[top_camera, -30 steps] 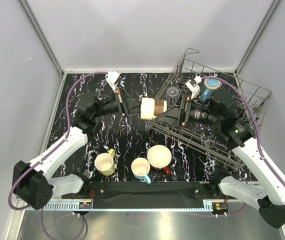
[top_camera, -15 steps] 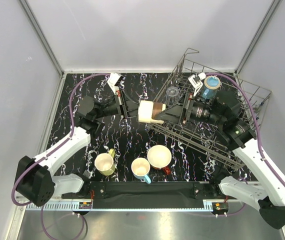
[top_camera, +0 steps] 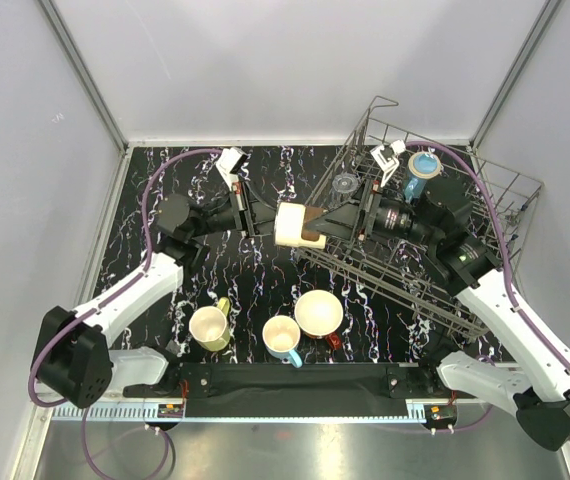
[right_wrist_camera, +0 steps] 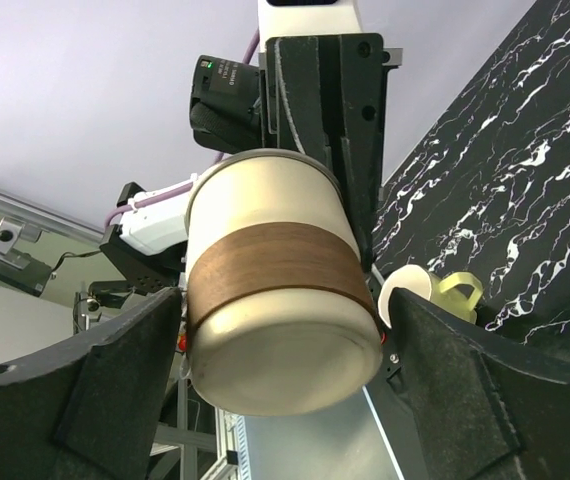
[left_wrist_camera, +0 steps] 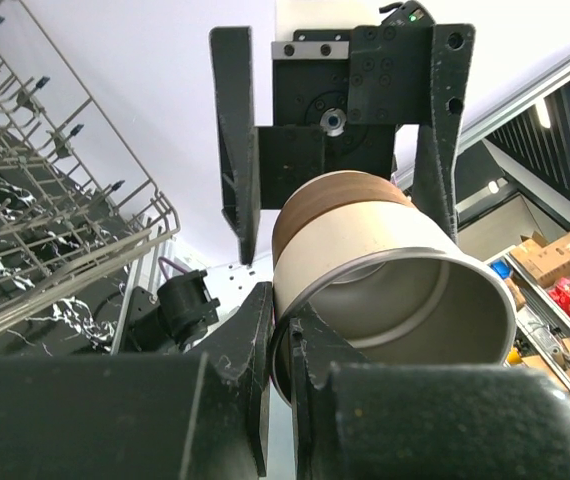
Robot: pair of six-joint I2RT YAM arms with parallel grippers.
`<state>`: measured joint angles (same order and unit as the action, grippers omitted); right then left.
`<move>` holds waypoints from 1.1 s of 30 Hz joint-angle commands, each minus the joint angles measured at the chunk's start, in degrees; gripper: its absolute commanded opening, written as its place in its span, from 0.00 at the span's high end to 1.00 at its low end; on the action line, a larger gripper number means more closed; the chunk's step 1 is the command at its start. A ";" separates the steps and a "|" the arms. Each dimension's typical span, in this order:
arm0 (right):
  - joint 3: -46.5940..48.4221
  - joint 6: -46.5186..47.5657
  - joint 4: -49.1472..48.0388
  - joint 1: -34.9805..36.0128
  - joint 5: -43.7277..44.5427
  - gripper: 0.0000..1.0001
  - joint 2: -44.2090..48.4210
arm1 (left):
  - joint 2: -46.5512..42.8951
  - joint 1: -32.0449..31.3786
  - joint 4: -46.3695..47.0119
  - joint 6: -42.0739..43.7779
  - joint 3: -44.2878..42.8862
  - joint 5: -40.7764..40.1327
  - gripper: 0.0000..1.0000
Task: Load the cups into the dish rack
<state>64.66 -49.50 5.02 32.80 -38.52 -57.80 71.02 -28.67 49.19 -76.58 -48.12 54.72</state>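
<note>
Cup hangs in mid-air btwn the two arms, lying sideways. Its long axis runs straight from L gripper to R gripper. L gripper is clenched on the rim wall, one finger inside and one outside, mouth end toward it. R gripper is spread wide w/ a finger each side of the cup's base end, brown band btwn them. Slim gaps show both sides, so no hold yet.

Cup is already centred in R's jaws, base toward its palm. R is also the arm nearer the rack, which lies behind and under it. Likely next: R squeezes across the band, then L lets go.

Room is ample: rack wires run well below R's fingers, and a tumbler stands well below them too. Red mug is well clear, down on the table.
</note>
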 commanded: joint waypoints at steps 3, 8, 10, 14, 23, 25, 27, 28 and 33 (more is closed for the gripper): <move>0.73 -0.60 -4.05 1.13 0.29 0.28 -0.47 | 0.52 0.19 4.34 -0.59 0.04 1.09 1.00; 0.46 -1.13 -3.35 1.83 0.64 0.64 -0.91 | 1.22 0.45 4.16 -0.68 -0.13 1.09 1.00; 0.11 -0.87 -2.47 2.27 1.25 0.79 -0.47 | 1.31 0.54 3.72 -0.59 -0.13 1.18 0.99; 0.81 -0.16 1.22 2.62 3.54 0.99 0.49 | 1.31 1.33 1.44 0.64 -0.31 1.35 0.75; 8.19 2.47 21.82 2.62 20.20 1.00 2.69 | 2.10 4.58 -11.40 5.04 0.74 -0.84 0.15; 11.79 2.39 27.04 2.62 24.27 1.00 1.56 | 2.10 5.98 -13.83 6.25 0.48 -1.19 0.13; 15.29 2.21 34.66 2.62 30.05 1.00 0.59 | 0.96 6.78 -20.76 10.37 -1.88 -2.15 0.12; 16.53 2.30 36.89 2.62 32.00 1.00 -0.29 | 0.35 7.30 -30.55 16.48 -2.94 -4.77 0.12; 29.07 0.80 57.44 2.19 51.68 1.00 -6.43 | -4.66 7.75 -54.96 32.09 -10.41 -18.22 0.12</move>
<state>85.78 -48.10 47.22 34.98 -3.14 -60.42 71.00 -21.19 10.15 -56.93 -52.56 45.58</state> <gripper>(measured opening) 0.727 0.876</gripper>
